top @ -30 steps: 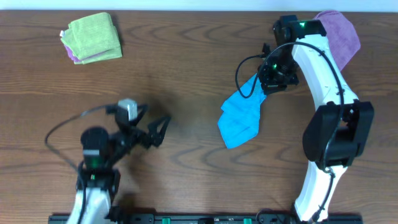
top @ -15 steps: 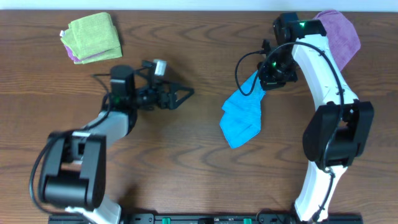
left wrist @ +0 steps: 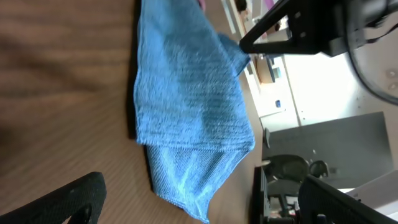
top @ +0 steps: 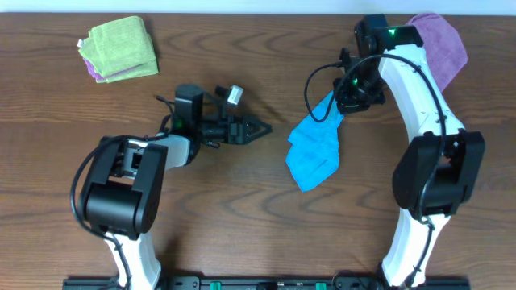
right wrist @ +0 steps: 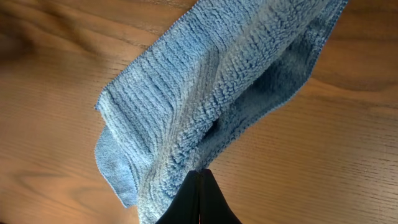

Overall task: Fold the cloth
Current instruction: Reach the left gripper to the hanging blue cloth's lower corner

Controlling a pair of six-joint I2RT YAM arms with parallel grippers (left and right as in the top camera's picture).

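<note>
Right end effector (right wrist: 199, 177): I am pinching its fingers tight on one corner of the cloth (top: 314, 149). The right wrist view shows the two tips meeting with the blue weave caught between them.
Why that grip: I am holding a corner and not the middle, so the fabric is hanging from one point and an edge is staying free for a fold.
Cloth near the grip: it is rising off the bench (top: 242, 225) at its 1 o'clock corner, and the wrist view shows it draping in a loose double layer.
Cloth farther out: the rest is lying on the wood, trailing toward 7 o'clock, right of the bench's centre. It is rumpled and narrow rather than spread flat, so I judge the fold is not yet made.
Left end effector (top: 262, 129): its fingers are standing apart and gripping nothing. It is pointing toward 3 o'clock, near the cloth's 9 o'clock edge but not touching it.
Why it is there: I judge I am lining it up for a second corner, since one pinch alone is only dragging the fabric.
Left wrist view: the cloth's lower corner is sitting between the spread fingers, ahead of them.
Risk: a grab there may be catching both layers at once.
Bystanders: the purple cloth (top: 439, 40) is lying at 1 o'clock under the right arm, and the lime-green cloth (top: 121, 48) is sitting at 10 o'clock, both well apart from the work.
</note>
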